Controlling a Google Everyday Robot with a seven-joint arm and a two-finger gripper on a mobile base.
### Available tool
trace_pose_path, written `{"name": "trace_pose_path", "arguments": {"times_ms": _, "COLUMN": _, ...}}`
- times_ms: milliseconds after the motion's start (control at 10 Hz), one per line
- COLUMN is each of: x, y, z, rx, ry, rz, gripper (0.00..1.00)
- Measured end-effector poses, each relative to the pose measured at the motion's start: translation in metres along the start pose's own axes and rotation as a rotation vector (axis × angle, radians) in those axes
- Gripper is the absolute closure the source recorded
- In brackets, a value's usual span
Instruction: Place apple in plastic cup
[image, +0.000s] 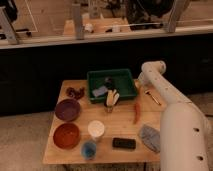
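Note:
The apple (136, 85) shows only as a small orange-yellow spot at the right rim of the green tray (120, 74). My gripper (138, 82) sits right on it at the end of the white arm (159, 87) and is shut on it. The arm's wrist hides most of the gripper. The plastic cup (89, 148), short and blue, stands near the table's front edge, far to the left and in front of the gripper. It stands upright, with nothing seen in it.
A white cup (96, 129) stands just behind the blue one. Purple bowl (67, 109) and red-brown bowl (66, 135) are at the left. A chili pepper (136, 113), a black block (124, 143) and a grey cloth (150, 136) lie between gripper and cup.

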Motion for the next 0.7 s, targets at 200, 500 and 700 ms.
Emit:
{"name": "trace_pose_path", "arguments": {"times_ms": 200, "x": 0.008, "y": 0.001, "z": -0.044, "rx": 0.011, "ry": -0.005, "rz": 0.007, "gripper": 0.77}}
{"name": "trace_pose_path", "arguments": {"times_ms": 500, "x": 0.012, "y": 0.008, "z": -0.107, "rx": 0.015, "ry": -0.022, "rz": -0.02, "gripper": 0.77}}
{"name": "trace_pose_path", "arguments": {"times_ms": 700, "x": 0.014, "y": 0.028, "z": -0.139, "rx": 0.006, "ry": -0.075, "rz": -0.048, "gripper": 0.8}}
